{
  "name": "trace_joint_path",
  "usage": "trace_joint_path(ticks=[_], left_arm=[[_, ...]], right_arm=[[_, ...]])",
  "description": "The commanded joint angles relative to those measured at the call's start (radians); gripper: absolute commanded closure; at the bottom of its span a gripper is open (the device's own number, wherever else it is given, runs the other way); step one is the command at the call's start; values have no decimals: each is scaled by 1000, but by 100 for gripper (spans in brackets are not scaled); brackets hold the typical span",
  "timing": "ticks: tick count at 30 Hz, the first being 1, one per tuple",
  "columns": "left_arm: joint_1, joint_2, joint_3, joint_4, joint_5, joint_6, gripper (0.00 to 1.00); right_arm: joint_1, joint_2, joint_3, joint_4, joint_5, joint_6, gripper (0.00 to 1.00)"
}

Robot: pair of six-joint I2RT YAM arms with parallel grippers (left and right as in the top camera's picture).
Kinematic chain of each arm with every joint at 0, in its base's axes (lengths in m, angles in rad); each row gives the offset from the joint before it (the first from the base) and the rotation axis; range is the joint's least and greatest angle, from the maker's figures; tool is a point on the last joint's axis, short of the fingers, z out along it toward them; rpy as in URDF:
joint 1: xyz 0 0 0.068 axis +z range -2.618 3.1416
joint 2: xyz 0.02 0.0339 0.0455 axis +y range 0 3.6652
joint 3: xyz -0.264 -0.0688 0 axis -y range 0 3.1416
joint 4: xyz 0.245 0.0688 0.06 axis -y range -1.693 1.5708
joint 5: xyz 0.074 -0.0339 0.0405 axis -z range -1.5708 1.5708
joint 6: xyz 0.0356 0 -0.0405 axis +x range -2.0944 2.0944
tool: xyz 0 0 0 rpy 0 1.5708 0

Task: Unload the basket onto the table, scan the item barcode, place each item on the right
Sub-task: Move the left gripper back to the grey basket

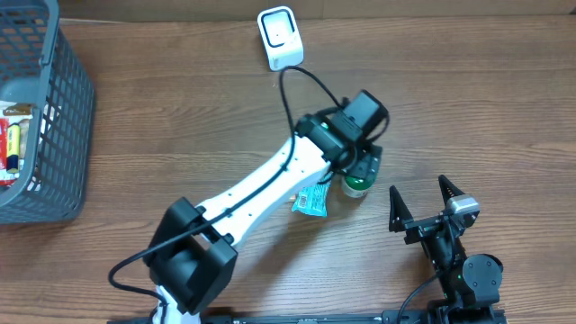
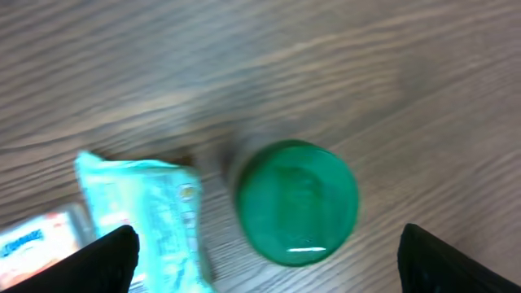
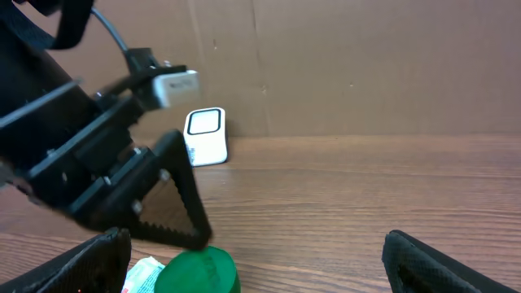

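Observation:
A green-lidded container [image 1: 354,186] stands upright on the wooden table, with a teal snack packet [image 1: 311,200] lying just left of it. My left gripper [image 1: 360,167] hovers over the green lid [image 2: 297,203], open, its fingertips [image 2: 110,259] wide apart and touching nothing; the packet [image 2: 151,220] lies by the left fingertip. The white barcode scanner [image 1: 280,37] stands at the table's far edge, also seen in the right wrist view [image 3: 204,136]. My right gripper [image 1: 421,200] waits open and empty to the right of the container [image 3: 198,273]. No barcode shows.
A grey mesh basket [image 1: 54,117] with several packaged goods stands at the far left. The left arm's own cable [image 1: 310,81] loops along the arm. A cardboard wall [image 3: 366,65] backs the table.

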Motion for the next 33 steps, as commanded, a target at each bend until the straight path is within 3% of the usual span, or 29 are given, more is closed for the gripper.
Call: trace_joint_path(ticks=[1, 18, 21, 24, 25, 33], left_arm=[[-19, 50, 8, 14, -7, 26, 12], [-47, 169, 8, 63, -4, 10, 11], [-46, 174, 8, 63, -4, 10, 21], [-46, 173, 9, 63, -4, 10, 42], [-46, 173, 9, 61, -4, 8, 45], [-44, 172, 12, 13, -8, -86, 41]], right_arm=[[-5, -9, -11, 3, 9, -6, 0], [-5, -9, -11, 3, 9, -6, 0], [-5, -9, -11, 3, 9, -6, 0], [-5, -9, -11, 3, 9, -7, 0], [-5, -9, -11, 3, 9, -6, 0], [-5, -9, -11, 3, 9, -7, 0]])
